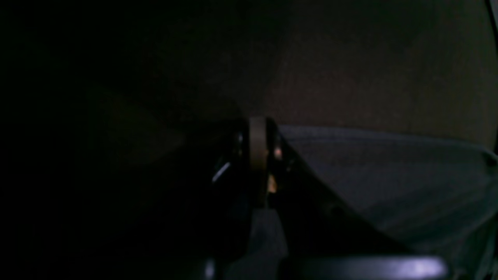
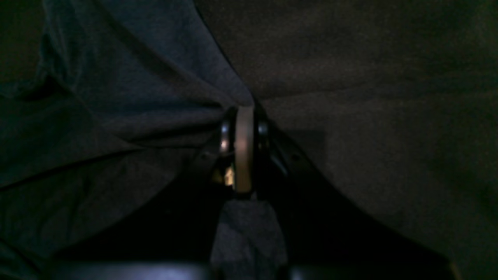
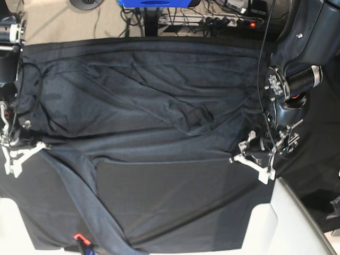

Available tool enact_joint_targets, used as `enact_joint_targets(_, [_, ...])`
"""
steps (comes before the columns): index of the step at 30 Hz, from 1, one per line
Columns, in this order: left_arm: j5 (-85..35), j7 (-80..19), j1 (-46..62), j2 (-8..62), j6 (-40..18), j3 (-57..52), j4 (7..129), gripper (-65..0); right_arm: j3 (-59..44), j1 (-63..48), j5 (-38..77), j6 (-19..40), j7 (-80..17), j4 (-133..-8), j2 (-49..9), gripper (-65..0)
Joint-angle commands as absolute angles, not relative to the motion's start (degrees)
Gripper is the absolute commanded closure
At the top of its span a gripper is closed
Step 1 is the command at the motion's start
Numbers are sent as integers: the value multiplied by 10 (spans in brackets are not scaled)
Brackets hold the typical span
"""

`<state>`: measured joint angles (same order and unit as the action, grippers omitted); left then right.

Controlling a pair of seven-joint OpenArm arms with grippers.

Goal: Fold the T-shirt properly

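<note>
Bunched slate-grey cloth sits closest to you in both wrist views, squeezed below the closed jaws and spilling toward the lens. It belongs to the large dark slate-grey, faintly heathered thin T-shirt (image 3: 154, 111), which lies spread and wrinkled over the plain black tablecloth (image 3: 175, 212).

Your right gripper (image 2: 244, 116) is clamped on a fold of that shirt; from its jaws the cloth fans away to one side in tight creases, with bare tablecloth on the other side. Your left gripper (image 1: 257, 130) is also pressed together, with a tuft of grey fabric under its jaws and the shirt's edge running off beside it, so it appears to hold the shirt too, though that view is very dark.

In the base view the two grippers sit at opposite side edges of the shirt, well apart, with the garment stretched loosely between them.

Watch for these risks:
- Either pinch looks shallow, near the edge. Thin fabric may slip out if you lift quickly or pull the arms apart.
- You may have caught tablecloth with the shirt; both are dark and hard to separate by eye. Lifting would then drag the cover.
- Uneven lifting would likely skew the fold and deepen the diagonal wrinkles across the middle.
</note>
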<state>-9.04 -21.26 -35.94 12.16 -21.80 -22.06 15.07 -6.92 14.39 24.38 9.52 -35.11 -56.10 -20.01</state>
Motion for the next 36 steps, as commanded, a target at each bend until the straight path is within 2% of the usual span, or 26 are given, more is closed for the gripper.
enact_joint_targets(1, [-86, -214, -373, 127, -202, -219, 157, 0, -73, 158, 246, 97, -340, -571, -212, -2])
enact_joint_targets(4, [-86, -229, -372, 127, -202, -215, 196, 0, -72, 158, 246, 97, -338, -571, -211, -2])
enact_joint_targets(8, [-86, -318, -368, 127, -214, -220, 293, 0, -72, 161, 246, 97, -336, -573, -211, -2])
enact_joint_targets(16, [-86, -423, -324, 126, -225, -220, 480, 0, -71, 161, 245, 97, -338, -649, -213, -2])
enact_joint_targets(28, [-88, -444, -314, 127, -225, -222, 530, 0, -71, 168, 245, 97, -336, -649, -211, -2])
enact_joint_targets(36, [-240, -444, -294, 162, -222, -214, 530, 0, -70, 169, 244, 98, -308, -646, -213, -2])
